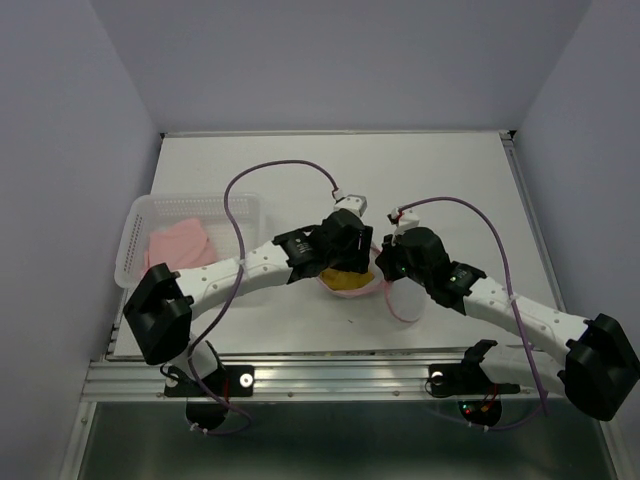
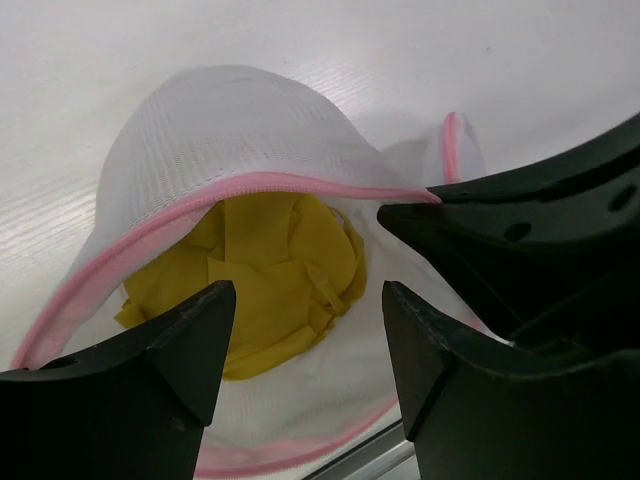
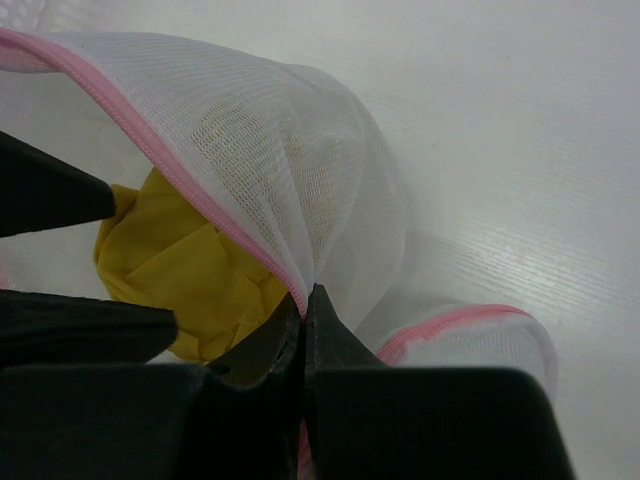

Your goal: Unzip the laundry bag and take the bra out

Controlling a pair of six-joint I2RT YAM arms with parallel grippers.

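Bra lay mid-frame just beyond spread left fingers, inside the laundry bag pinched by right fingers.

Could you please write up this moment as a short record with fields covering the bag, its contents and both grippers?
laundry bag: unzipped, mouth held open, pink trim along the edge
bra: yellow, inside the bag, visible through the opening
right gripper: shut, pinching the bag's pink-trimmed edge
left gripper: open, poised at the bag's mouth over the bra, nothing clamped
basket: white, far left in the overhead view, pink cloth inside
task stage: bag open, bra not yet removed
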